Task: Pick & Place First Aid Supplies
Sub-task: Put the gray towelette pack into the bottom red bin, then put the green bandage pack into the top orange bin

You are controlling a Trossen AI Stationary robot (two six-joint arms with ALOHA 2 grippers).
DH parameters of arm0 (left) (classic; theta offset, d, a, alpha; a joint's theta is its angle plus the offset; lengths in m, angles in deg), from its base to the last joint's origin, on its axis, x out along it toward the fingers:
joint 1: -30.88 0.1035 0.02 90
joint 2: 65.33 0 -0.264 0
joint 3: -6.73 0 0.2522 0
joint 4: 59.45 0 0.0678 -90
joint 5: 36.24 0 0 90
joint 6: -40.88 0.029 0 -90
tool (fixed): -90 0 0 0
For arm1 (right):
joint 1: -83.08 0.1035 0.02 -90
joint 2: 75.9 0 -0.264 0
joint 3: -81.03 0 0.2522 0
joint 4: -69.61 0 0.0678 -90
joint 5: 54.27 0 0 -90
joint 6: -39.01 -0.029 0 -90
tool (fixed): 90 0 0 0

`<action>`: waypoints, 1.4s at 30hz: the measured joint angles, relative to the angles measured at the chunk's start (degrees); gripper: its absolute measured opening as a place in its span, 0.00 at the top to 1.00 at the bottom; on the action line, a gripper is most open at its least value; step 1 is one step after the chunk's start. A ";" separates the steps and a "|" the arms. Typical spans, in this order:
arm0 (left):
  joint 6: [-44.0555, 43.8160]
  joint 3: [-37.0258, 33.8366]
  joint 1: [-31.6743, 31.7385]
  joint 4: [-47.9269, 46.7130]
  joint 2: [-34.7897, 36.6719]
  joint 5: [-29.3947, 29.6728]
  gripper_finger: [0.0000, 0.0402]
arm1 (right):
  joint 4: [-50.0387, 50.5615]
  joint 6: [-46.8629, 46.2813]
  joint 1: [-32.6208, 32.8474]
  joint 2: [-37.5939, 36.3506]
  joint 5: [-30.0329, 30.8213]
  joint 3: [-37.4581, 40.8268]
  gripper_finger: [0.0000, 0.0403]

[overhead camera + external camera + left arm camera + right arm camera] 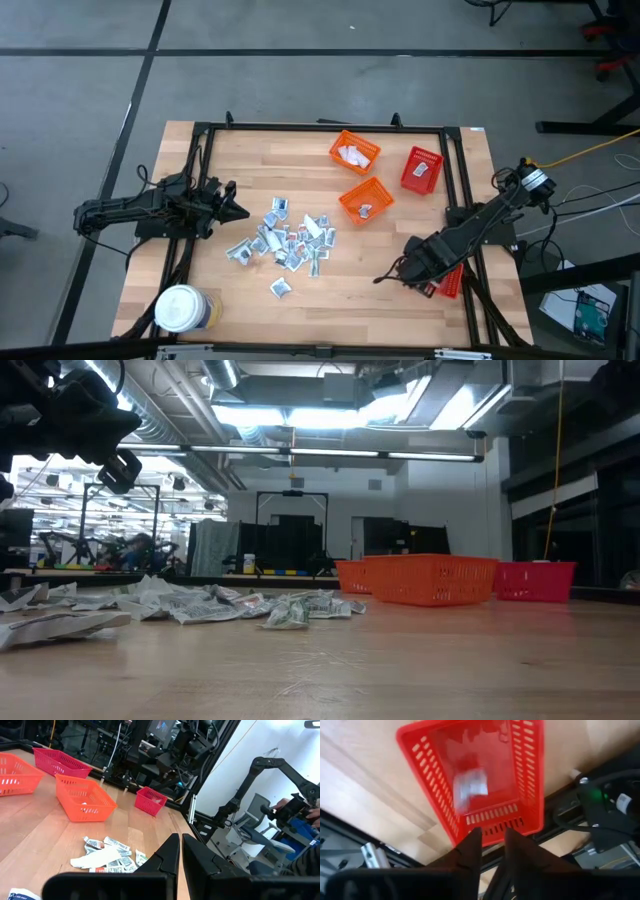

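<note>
The right gripper (492, 842) hangs over a red basket (525, 815), fingers a little apart, holding nothing. A packet (470, 782) is falling into the basket just below it. The left gripper (181, 851) is closed beside the packet pile (285, 240).

Four mesh baskets showing: two orange (355, 152) (365, 199), two red (422, 169) (449, 281). One white-lidded jar (181, 309) sitting. Sachets (290, 240) lying heaped, roughly twenty, exact count unclear. Two arms showing.
</note>
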 joint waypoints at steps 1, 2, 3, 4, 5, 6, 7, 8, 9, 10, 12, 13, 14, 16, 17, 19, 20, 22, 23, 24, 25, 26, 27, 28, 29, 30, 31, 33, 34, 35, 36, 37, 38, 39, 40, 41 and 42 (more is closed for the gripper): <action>0.00 0.01 0.00 0.00 0.00 -0.01 0.96 | -0.68 0.03 -0.02 0.00 -0.13 0.00 0.74; 0.00 0.01 0.01 0.00 0.00 0.00 0.96 | -1.41 0.02 -0.02 0.00 -0.31 0.00 0.71; 0.00 0.00 0.00 0.00 0.00 -0.01 0.96 | -2.20 0.06 -0.02 0.00 -0.61 0.00 0.68; 0.00 0.00 0.00 0.00 0.00 -0.01 0.96 | -3.55 0.15 -0.04 0.00 -0.84 0.00 0.66; 0.00 0.01 -0.01 0.00 0.00 -0.01 0.96 | -5.72 0.67 -0.15 0.00 -0.96 0.00 0.63; 0.00 -0.01 0.00 0.01 0.00 0.00 0.96 | -8.34 1.47 -0.15 0.00 -0.96 0.00 0.61; 0.00 -0.01 -0.01 0.00 0.00 0.00 0.96 | -11.29 2.12 -0.16 0.00 -0.96 0.00 0.59; 0.00 -0.01 0.00 0.00 0.00 -0.01 0.96 | -14.53 2.69 -0.27 0.00 -0.96 0.00 0.57; 0.00 0.01 -0.01 0.01 0.00 -0.01 0.96 | -18.26 3.70 -0.41 0.00 -0.96 -0.02 0.56; 0.00 0.00 0.01 0.00 0.00 -0.01 0.96 | -21.66 5.45 -0.65 0.00 -0.92 -0.02 0.55; 0.00 0.01 0.00 -0.01 0.00 0.00 0.96 | -27.85 9.53 -1.47 0.00 0.18 -0.02 0.54; 0.00 0.01 0.00 0.01 0.00 0.01 0.96 | -31.00 10.83 -2.05 0.02 0.42 -0.02 0.54; 0.00 -0.01 0.01 0.00 0.00 0.00 0.96 | -33.95 11.61 -2.66 0.10 0.46 -0.02 0.55; 0.00 0.01 -0.01 -0.01 0.00 0.01 0.96 | -39.54 13.41 -4.05 0.65 0.54 -0.04 0.56; 0.00 0.01 -0.01 0.01 0.00 -0.01 0.96 | -42.05 14.90 -4.64 1.05 0.55 -0.04 0.56; 0.00 0.01 0.01 0.01 0.00 -0.01 0.96 | -46.69 18.56 -5.74 2.04 0.59 -0.04 0.57; 0.00 -0.01 0.01 -0.01 0.00 0.01 0.96 | -48.81 20.52 -6.22 2.57 0.55 -0.04 0.57; 0.00 0.00 0.00 0.01 0.00 0.01 0.96 | -52.58 25.18 -7.14 3.76 0.65 -0.04 0.58; 0.00 0.00 0.00 0.00 0.00 -0.01 0.96 | -54.15 27.31 -7.57 4.43 0.60 -0.04 0.58; 0.00 0.01 0.01 0.01 0.00 0.01 0.96 | -55.68 29.42 -8.08 5.08 0.63 -0.04 0.58; 0.00 0.01 0.01 0.01 0.00 -0.01 0.96 | -57.03 31.79 -8.54 5.72 0.66 -0.04 0.58; 0.00 0.01 -0.01 0.01 0.00 0.01 0.96 | -57.96 34.27 -8.97 6.38 0.65 -0.04 0.58; 0.00 0.01 -0.01 0.00 0.00 -0.01 0.96 | -58.74 36.79 -9.45 7.16 0.66 -0.05 0.58; 0.00 0.01 0.00 0.00 0.00 -0.01 0.96 | -59.00 39.71 -9.92 7.95 0.73 -0.28 0.58; 0.00 0.00 0.01 0.01 0.00 -0.01 0.96 | -58.98 42.95 -10.30 8.91 0.93 -0.71 0.58; 0.00 -0.01 0.01 -0.01 0.00 -0.01 0.96 | -58.89 46.36 -10.78 9.83 1.17 -1.29 0.58; 0.00 -0.01 0.00 0.01 0.00 -0.01 0.96 | -58.88 50.28 -11.21 10.67 1.42 -1.92 0.58; 0.00 -0.01 0.01 0.01 0.00 -0.01 0.96 | -58.99 59.08 -12.28 12.15 1.72 -3.33 0.58; 0.00 0.01 -0.01 0.01 0.00 0.00 0.96 | -59.07 63.76 -12.89 12.81 1.69 -4.05 0.58; 0.00 0.01 0.01 -0.01 0.00 0.00 0.96 | -59.03 68.64 -13.51 13.40 1.67 -4.73 0.58; 0.00 0.00 0.00 0.00 0.00 -0.01 0.96 | -59.04 73.02 -14.22 13.90 1.70 -5.39 0.58; 0.00 0.01 0.00 0.01 0.00 -0.01 0.96 | -59.05 77.18 -15.00 14.45 2.13 -6.05 0.58; 0.01 0.01 -0.01 0.00 0.00 0.00 0.96 | -59.08 81.22 -15.77 14.90 3.17 -6.56 0.58; 0.00 0.00 -0.01 0.00 0.00 -0.01 0.96 | -59.12 85.04 -16.55 15.44 4.59 -6.97 0.58; 0.00 -0.01 0.01 -0.01 0.00 0.01 0.96 | -59.18 88.54 -17.31 15.94 5.85 -7.23 0.58; 0.00 0.01 0.01 0.01 0.00 -0.01 0.96 | -59.11 91.84 -18.07 16.38 7.24 -7.34 0.58; 0.00 0.01 0.00 -0.01 0.00 0.00 0.96 | -59.06 95.02 -18.77 16.80 8.56 -7.34 0.58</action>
